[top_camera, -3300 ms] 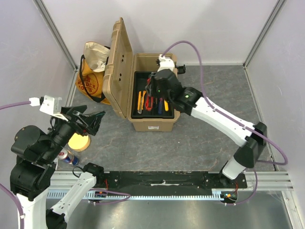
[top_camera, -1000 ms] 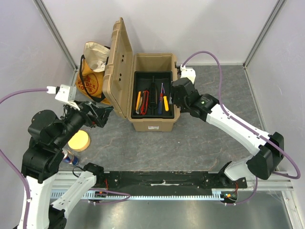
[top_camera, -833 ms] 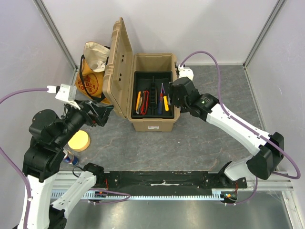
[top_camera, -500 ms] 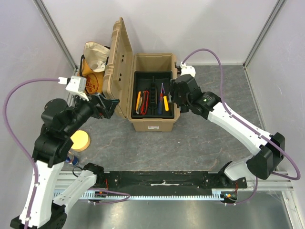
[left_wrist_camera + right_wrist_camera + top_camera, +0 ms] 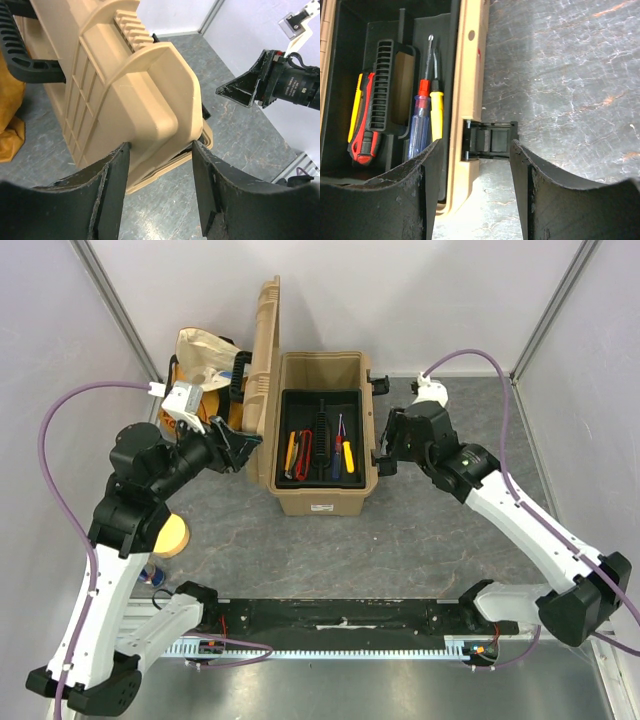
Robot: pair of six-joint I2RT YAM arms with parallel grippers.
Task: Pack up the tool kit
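The tool kit (image 5: 320, 495) is a tan ribbed box standing open, its lid (image 5: 265, 370) nearly upright on the left. Its black tray (image 5: 320, 405) holds a yellow-red knife (image 5: 362, 125), a blue screwdriver (image 5: 420, 130) and a yellow-handled tool (image 5: 436, 112). My left gripper (image 5: 243, 445) is at the lid's near corner. In the left wrist view the lid (image 5: 135, 85) sits between the fingertips, which touch it on both sides. My right gripper (image 5: 383, 458) hangs open over the box's right wall, near the black latch (image 5: 490, 140), holding nothing.
An orange-yellow cloth bag (image 5: 195, 390) sits behind the lid by the left wall. A yellow round block (image 5: 170, 535) and a small can (image 5: 152, 573) lie near the left arm's base. White walls close in the grey tabletop (image 5: 450, 540).
My left gripper has come in to the lid and narrowed on its corner. The lid has swung from leaning back to nearly upright. My right gripper has drawn away to the box's right wall.
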